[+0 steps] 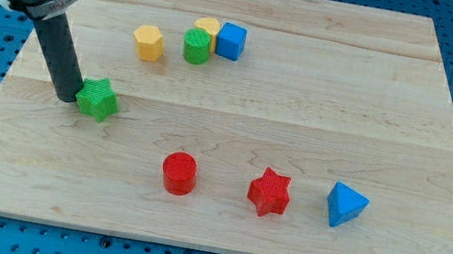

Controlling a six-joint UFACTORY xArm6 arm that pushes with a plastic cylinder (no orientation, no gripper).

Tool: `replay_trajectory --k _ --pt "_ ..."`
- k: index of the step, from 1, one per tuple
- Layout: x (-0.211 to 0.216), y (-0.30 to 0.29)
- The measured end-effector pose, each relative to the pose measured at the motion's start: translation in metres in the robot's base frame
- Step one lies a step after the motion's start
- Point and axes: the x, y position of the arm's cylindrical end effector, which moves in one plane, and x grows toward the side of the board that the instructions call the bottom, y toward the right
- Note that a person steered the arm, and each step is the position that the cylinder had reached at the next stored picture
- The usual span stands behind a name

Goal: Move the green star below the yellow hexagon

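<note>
The pale wooden plank worktop (pixel 307 95) carries eight small plastic blocks. Near the view's left lies a green star block (pixel 98 99). Toward the top sit a yellow hexagon block (pixel 148 41), a green cylinder block (pixel 197 46), a second yellow block (pixel 208 27) and a blue cube block (pixel 231 41), the last three clustered touching. Along the bottom stand a red cylinder block (pixel 179 174), a red star block (pixel 269 192) and a blue pyramid-like block (pixel 346 204).
</note>
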Motion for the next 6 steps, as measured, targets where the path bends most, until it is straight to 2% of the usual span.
replay_trajectory --k 3,4,5,6 --pt "-0.006 -0.02" --pt "-0.021 0.0" --pt "0.005 0.034" --pt "0.012 0.046"
